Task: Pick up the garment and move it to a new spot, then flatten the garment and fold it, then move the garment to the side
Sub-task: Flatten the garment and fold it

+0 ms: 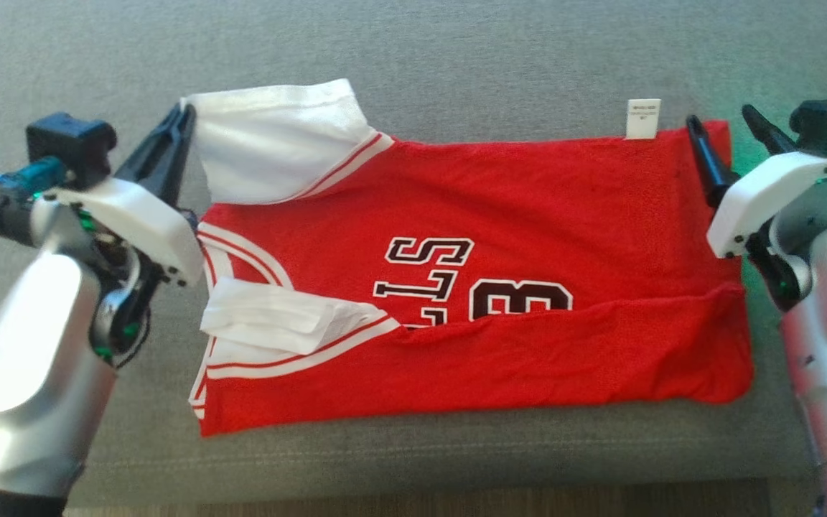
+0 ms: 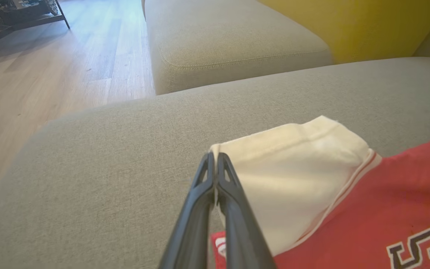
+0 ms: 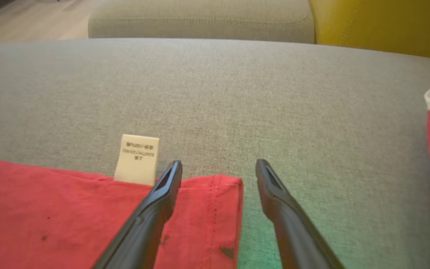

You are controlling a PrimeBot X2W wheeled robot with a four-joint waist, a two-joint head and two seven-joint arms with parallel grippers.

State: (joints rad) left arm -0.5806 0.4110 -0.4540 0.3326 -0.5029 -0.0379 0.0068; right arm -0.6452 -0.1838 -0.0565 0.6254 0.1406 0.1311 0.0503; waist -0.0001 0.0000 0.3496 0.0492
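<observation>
Lying on grey woven sofa cushion (image 1: 456, 50): red fabric jersey (image 1: 564, 201), white-sleeved, partly folded. Pinched in pressed-together left pincer (image 2: 214, 157): white sleeve (image 2: 293, 168) corner. Straddled by spread right pincer (image 3: 219, 164): red hem corner, beside white rectangular label (image 3: 137, 158). Beyond left pincer, pale wood-plank floor (image 2: 50, 82), yellow panel (image 2: 368, 26).

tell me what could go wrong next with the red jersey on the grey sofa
1. The left gripper pinches only the edge of the white sleeve of the red lettered jersey; a pull may slip it free.
2. The open right gripper straddles the red hem corner, one finger off the cloth; closing may miss.
3. Lifting one side alone could undo the folded near flap.
</observation>
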